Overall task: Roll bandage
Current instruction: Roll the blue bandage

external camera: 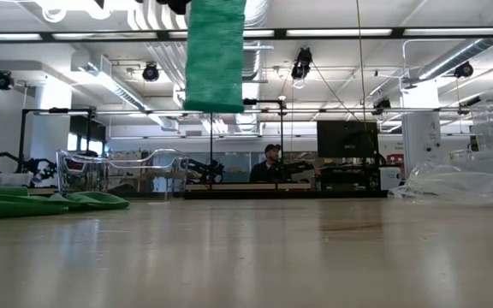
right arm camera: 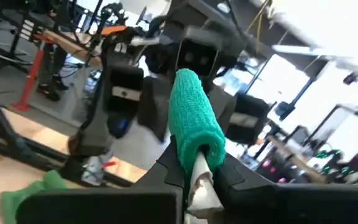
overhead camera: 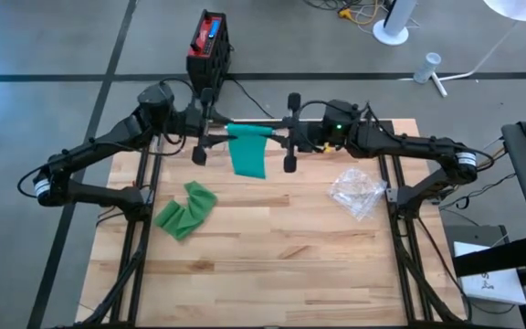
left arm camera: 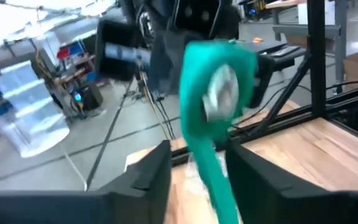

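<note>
Bandage (overhead camera: 247, 146) hanging above table (overhead camera: 272, 247), upper centre of high view, mid-roll. Right claw (right arm camera: 199, 167) clenching roll core; left claw (left arm camera: 197, 163) released around it. Next: left re-gripping, winding loose tail.

We are in a robotics lab, an open industrial hall: exposed ducts (external camera: 165, 51) and strip lights (external camera: 341, 32) run across the ceiling. Beyond our wooden tabletop (overhead camera: 272, 247) we see a grey concrete floor (overhead camera: 44, 55), a monitor (external camera: 347, 139), further robot arms (external camera: 197, 168) and a seated person (external camera: 269, 162).
</note>
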Available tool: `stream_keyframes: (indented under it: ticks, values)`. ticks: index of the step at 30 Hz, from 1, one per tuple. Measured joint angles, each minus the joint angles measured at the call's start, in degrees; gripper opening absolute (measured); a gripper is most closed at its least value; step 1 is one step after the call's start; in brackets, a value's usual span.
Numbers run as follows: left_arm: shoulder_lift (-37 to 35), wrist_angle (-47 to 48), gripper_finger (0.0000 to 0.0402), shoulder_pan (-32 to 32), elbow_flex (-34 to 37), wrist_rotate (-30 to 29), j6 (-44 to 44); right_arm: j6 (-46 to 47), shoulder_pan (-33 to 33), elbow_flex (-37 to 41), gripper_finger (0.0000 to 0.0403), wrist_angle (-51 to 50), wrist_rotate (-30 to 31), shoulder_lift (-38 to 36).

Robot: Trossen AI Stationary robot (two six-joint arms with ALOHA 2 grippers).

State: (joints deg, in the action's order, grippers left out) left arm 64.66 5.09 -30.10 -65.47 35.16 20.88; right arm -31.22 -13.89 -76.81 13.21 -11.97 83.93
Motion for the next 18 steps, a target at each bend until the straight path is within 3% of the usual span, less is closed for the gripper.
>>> stream_keyframes:
  ticks: [10,18]
  values:
    - [1.1,-0.7,0.0284,-1.5,0.0,0.5,-8.0,-11.3,0.1,3.3,0.0015,2.9,-0.6,-1.2]
    - [1.3,-2.5,0.0328,-1.5,0.0,3.6,-14.5,-19.6,0.0,3.5,0.0015,3.3,-0.5,-1.1]
